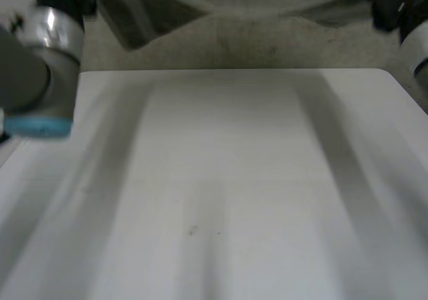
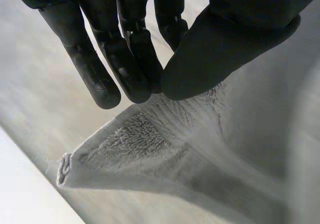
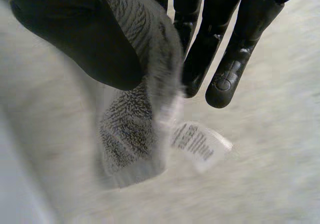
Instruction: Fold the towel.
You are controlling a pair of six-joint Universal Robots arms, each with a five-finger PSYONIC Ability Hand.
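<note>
Pinching towel (image 2: 150,139) corner thumb-to-fingers: left hand (image 2: 240,34) | right hand (image 3: 65,29): pinching corner beside label (image 3: 200,141)

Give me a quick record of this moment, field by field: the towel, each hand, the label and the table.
towel: light terry cloth, pinched by both hands
left hand: thumb and fingers pinch one towel corner, which sticks out below the fingertips
right hand: thumb and fingers pinch the towel near its label
label: white printed tag, hanging off the towel just below the right hand's fingertips
table: white
left arm: grey joint with light-blue cap beside the table's edge
fold progress: cannot tell
</note>
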